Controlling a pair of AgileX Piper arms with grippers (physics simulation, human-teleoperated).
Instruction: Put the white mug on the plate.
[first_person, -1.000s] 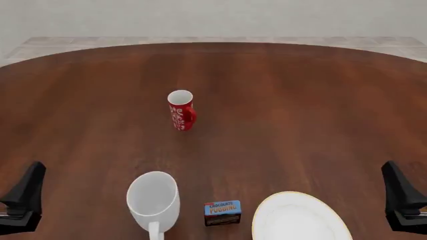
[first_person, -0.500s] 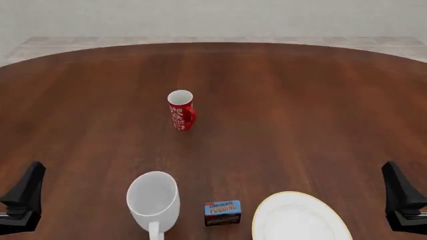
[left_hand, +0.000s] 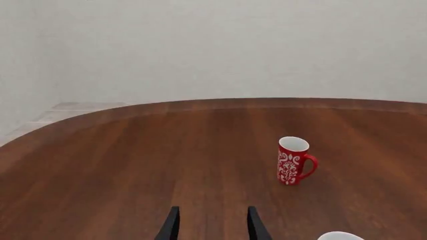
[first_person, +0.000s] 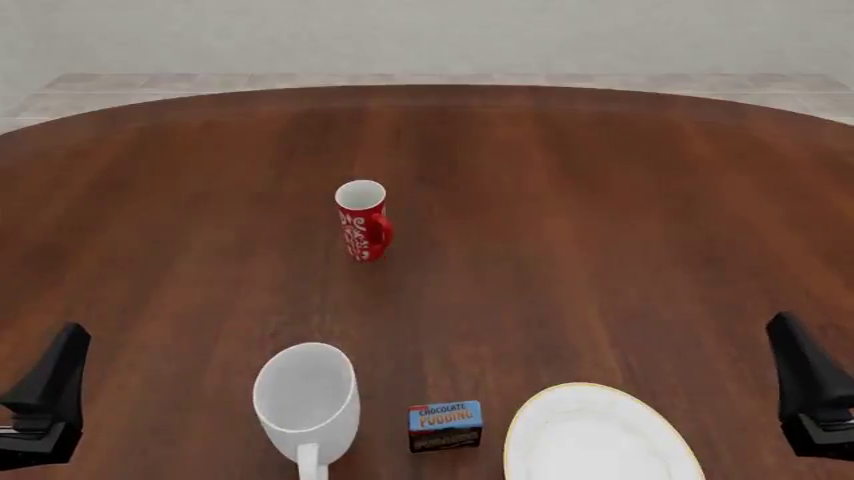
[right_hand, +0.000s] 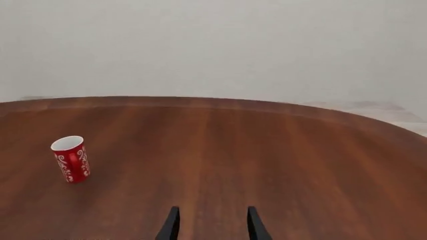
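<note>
Blue pudding box (first_person: 445, 426) reads "CHOCOLATE PUDDING", beside the plate (first_person: 541, 440).

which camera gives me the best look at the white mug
The front view: the white mug stands upright near the table's near edge, mouth and handle visible, left of the pudding box. The left wrist view catches only a sliver of its rim; the right wrist view misses it.

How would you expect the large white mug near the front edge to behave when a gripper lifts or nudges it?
The white mug looks rigid and glossy, so it is probably slippery between gripper fingers. Its wide mouth and upright stance suggest it would slide rather than tip under a low push. Its handle, off to one side, may make it swing if gripped there.
</note>
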